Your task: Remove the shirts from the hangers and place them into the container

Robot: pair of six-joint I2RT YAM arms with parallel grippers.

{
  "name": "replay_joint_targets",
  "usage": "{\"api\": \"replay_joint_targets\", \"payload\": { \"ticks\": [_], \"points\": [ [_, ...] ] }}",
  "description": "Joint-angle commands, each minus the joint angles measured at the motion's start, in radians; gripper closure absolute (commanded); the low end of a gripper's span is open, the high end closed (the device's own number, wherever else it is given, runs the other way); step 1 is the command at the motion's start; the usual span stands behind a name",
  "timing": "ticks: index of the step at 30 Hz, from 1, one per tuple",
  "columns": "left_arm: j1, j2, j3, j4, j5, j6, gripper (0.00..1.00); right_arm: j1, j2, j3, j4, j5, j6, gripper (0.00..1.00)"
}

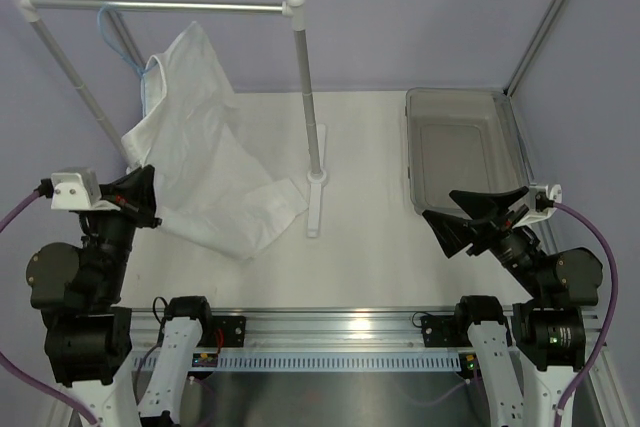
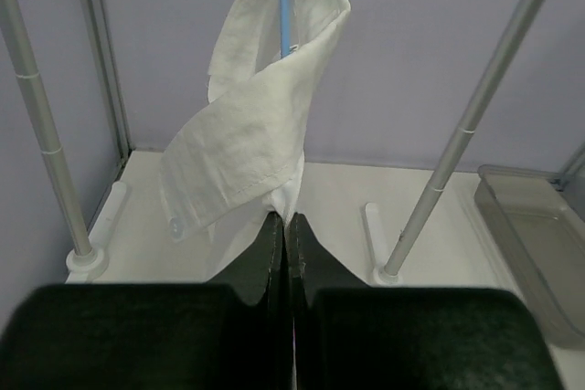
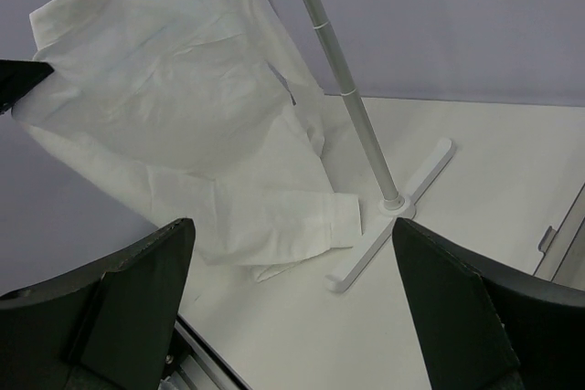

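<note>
Shirt (image 1: 200, 147) is plain white, hanger (image 2: 283, 6) light blue, bin (image 1: 411, 147) translucent grey

Bright, even, diffuse light from above. Soft faint shadow on table (image 1: 370, 177) under shirt (image 1: 200, 137). Shirt near washed out, folds legible. Left gripper (image 2: 285, 226) below shirt soft, out of focus in wrist view.

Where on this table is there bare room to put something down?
Bare table lies between the rack's foot and the bin, and along the front between the shirt and the arm bases. The bin is empty too. The left side is crowded: the shirt drapes from the hanger onto the table, pinched by the left gripper.
</note>
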Motion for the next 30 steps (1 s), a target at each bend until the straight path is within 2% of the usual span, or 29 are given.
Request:
{"api": "replay_joint_targets", "payload": {
  "ticks": [1, 8, 14, 17, 21, 22, 24, 25, 30],
  "points": [
    [-0.014, -0.043, -0.049, 0.083, 0.072, -0.026, 1.00, 0.006, 0.021, 0.008, -0.007, -0.017, -0.013, 0.01],
    [-0.014, -0.106, -0.144, 0.099, 0.237, -0.065, 1.00, 0.006, 0.090, 0.060, -0.002, -0.093, 0.003, 0.01],
    [-0.014, -0.187, -0.355, 0.231, 0.521, -0.198, 1.00, 0.006, 0.285, 0.177, 0.048, -0.221, 0.073, 0.02],
    [-0.013, -0.198, -0.400, 0.270, 0.671, -0.261, 1.00, 0.006, 0.371, 0.267, 0.054, -0.257, 0.070, 0.05],
    [-0.024, -0.225, -0.394, 0.226, 0.699, -0.284, 1.00, 0.124, 0.474, 0.367, 0.023, -0.206, 0.030, 0.06],
    [-0.027, -0.231, -0.396, 0.223, 0.699, -0.289, 1.00, 0.235, 0.536, 0.399, -0.007, -0.168, 0.004, 0.06],
    [-0.028, -0.245, -0.396, 0.228, 0.704, -0.301, 1.00, 0.383, 0.611, 0.506, -0.124, -0.008, -0.100, 0.07],
    [-0.028, -0.248, -0.393, 0.229, 0.707, -0.306, 1.00, 0.534, 0.691, 0.545, -0.157, 0.115, -0.134, 0.09],
    [-0.031, -0.261, -0.359, 0.166, 0.675, -0.289, 1.00, 0.739, 0.860, 0.692, -0.182, 0.293, -0.203, 0.09]
  ]
}}
